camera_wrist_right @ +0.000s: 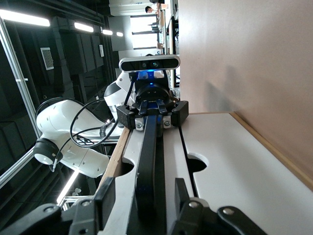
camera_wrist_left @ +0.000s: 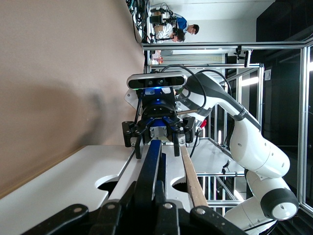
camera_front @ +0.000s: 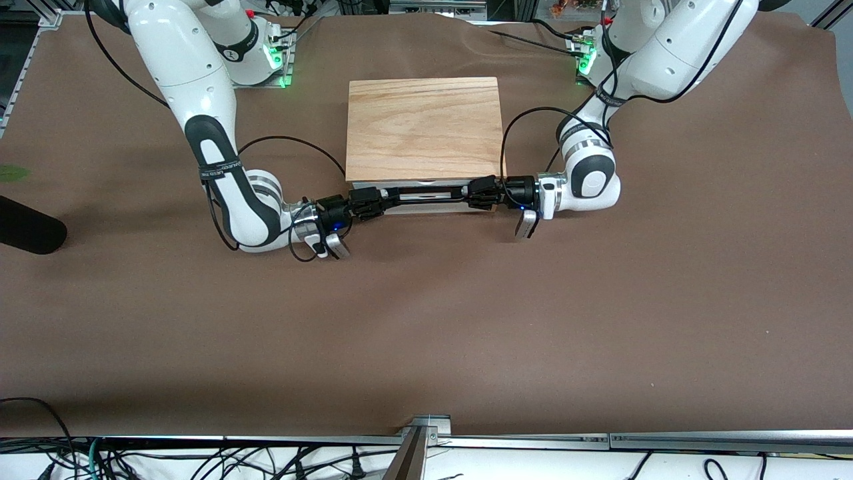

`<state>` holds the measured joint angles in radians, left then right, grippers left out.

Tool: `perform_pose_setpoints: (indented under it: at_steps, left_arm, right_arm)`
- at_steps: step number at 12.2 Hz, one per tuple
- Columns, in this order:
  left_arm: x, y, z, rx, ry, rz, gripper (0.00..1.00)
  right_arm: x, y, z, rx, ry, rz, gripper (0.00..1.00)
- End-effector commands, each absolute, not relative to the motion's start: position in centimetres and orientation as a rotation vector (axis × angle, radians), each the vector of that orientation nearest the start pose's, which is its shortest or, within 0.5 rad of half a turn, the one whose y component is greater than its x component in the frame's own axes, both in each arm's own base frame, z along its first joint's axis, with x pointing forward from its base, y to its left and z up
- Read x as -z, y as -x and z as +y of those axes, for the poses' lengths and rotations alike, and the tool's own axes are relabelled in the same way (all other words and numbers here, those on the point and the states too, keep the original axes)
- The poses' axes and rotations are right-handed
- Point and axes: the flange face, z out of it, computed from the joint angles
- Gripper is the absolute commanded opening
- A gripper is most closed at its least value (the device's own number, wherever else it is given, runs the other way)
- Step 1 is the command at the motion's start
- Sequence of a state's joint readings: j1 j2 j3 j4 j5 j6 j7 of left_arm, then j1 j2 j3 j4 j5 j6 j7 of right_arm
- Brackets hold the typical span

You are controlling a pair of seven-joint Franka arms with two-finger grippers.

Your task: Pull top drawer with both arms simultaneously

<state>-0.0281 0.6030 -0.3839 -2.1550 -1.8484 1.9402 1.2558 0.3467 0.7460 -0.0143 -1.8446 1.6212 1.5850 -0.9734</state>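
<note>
Left gripper [camera_front: 481, 193] clamped the white-fronted drawer's wide black bar handle [camera_front: 430, 193]; right gripper [camera_front: 365, 203] straddled it, jaws unclosed, so uneven pulling might skew the drawer

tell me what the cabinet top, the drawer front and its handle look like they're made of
The pale wood-grain cabinet top looks like oak-type wood or veneer with a matte finish: streaky grain lines show. The white drawer front panel seems smooth painted or laminated board, with a bare wood strip at its edge. The long black bar handle looks like glossy metal or plastic; it reflects blue light.

Left end effector [camera_front: 476, 193] clamped; right end effector [camera_front: 378, 201] fingers apart.
</note>
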Motion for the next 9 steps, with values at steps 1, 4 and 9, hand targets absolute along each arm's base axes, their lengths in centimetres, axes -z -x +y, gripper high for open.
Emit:
perform_pose_setpoints:
  at_steps: [1, 4, 9]
  left_arm:
    - [-14.18, -44.68, -30.12, -0.035, -1.581, -0.018, 0.0]
    - [-14.19, -44.82, -29.99, -0.038, -1.581, -0.019, 0.0]
    - [-14.09, -44.89, -29.71, -0.036, -1.581, -0.011, 0.0]
  right_arm:
    - [-15.85, -52.83, 29.56, -0.238, 1.567, -0.197, 0.52]
    - [-15.85, -52.85, 29.56, -0.237, 1.566, -0.196, 0.44]
    - [-15.69, -53.56, 29.68, -0.212, 1.586, -0.187, 0.43]
